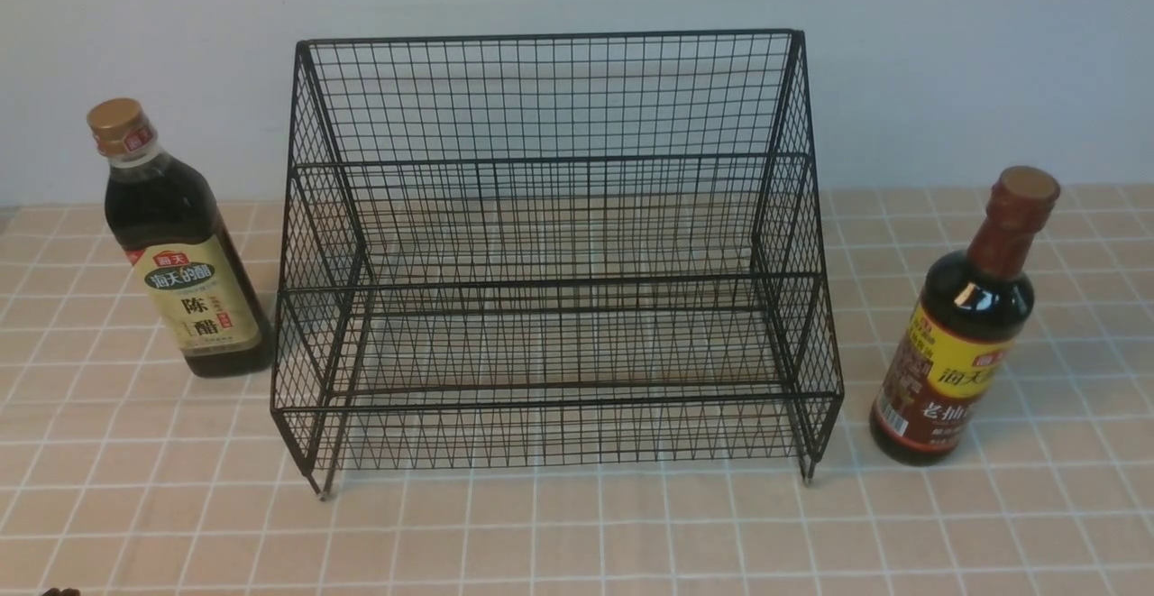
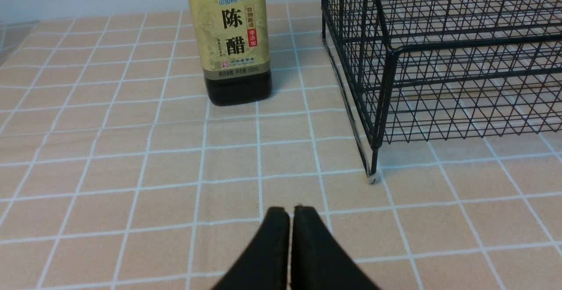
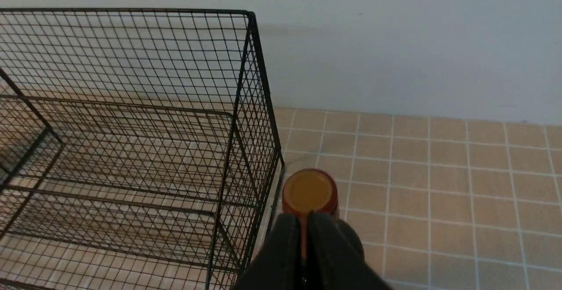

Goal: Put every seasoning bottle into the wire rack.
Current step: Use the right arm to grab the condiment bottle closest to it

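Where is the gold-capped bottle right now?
In the front view, the gold-capped bottle stands upright on the tiled table on the robot's left, just outside the wire rack's left end.

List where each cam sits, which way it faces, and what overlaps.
Front: between the arms, looking forward and down at rack, gold-cap bottle left of it, brown-cap bottle right; no gripper shows.
Left wrist: low over the table, facing gold-cap bottle and a rack corner; shut left gripper in foreground.
Right wrist: above brown-cap bottle, looking down on its cap and the rack's side; shut right gripper in foreground.
Shared: rack in all three; each wrist shares one bottle with front.
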`<state>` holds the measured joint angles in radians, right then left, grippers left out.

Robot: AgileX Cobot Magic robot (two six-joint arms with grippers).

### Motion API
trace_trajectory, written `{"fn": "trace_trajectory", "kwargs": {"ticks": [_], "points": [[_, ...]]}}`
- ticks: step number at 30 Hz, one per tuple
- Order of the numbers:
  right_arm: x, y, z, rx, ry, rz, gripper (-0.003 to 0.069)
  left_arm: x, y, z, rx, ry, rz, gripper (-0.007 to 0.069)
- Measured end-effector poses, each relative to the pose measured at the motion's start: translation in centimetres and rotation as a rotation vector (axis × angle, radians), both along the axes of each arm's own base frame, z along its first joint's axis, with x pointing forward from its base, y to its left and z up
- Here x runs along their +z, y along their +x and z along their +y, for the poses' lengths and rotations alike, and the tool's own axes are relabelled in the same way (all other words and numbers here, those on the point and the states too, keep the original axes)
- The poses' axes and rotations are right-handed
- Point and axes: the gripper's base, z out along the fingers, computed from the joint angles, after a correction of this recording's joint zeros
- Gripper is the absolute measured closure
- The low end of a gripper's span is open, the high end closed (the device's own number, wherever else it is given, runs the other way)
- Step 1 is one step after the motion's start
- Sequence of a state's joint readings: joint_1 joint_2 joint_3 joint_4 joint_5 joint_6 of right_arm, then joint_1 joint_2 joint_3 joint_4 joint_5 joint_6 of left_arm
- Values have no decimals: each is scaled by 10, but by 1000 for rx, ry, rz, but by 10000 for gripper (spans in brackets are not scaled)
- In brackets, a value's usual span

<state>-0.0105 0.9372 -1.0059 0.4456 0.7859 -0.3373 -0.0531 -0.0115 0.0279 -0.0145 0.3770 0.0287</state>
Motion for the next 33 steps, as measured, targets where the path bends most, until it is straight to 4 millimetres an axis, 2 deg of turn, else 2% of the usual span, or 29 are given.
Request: {"fn": "trace_trajectory", "kwargs": {"ticks": [4, 5, 6, 7, 8, 10, 12, 13, 16, 18, 22, 27, 33], "points": [[-5, 28, 1, 32, -36, 56, 540, 0, 0, 0, 0, 0, 0, 631], [-4, 28, 1, 35, -41, 51, 525, 0, 0, 0, 0, 0, 0, 631], [-12, 40, 1, 56, -64, 83, 447, 0, 0, 0, 0, 0, 0, 631], [-16, 46, 1, 66, -77, 98, 398, 0, 0, 0, 0, 0, 0, 631], [-17, 47, 1, 68, -79, 101, 388, 0, 0, 0, 0, 0, 0, 631], [-27, 59, 1, 77, -88, 135, 264, 0, 0, 0, 0, 0, 0, 631], [-32, 65, 1, 79, -86, 150, 194, 0, 0, 0, 0, 0, 0, 631], [-38, 71, 1, 78, -77, 165, 122, 0, 0, 0, 0, 0, 0, 631], [-43, 76, 3, 90, -64, 184, 34, 0, 0, 0, 0, 0, 0, 631], [-46, 79, 6, 112, -75, 187, 3, 0, 0, 0, 0, 0, 0, 631], [-44, 80, 18, 157, -116, 147, -14, 0, 0, 0, 0, 0, 0, 631], [-49, 87, 17, 140, -159, 142, -15, 0, 0, 0, 0, 0, 0, 631], [-71, 100, 20, 155, -176, 243, -1, 0, 0, 0, 0, 0, 0, 631]]}}
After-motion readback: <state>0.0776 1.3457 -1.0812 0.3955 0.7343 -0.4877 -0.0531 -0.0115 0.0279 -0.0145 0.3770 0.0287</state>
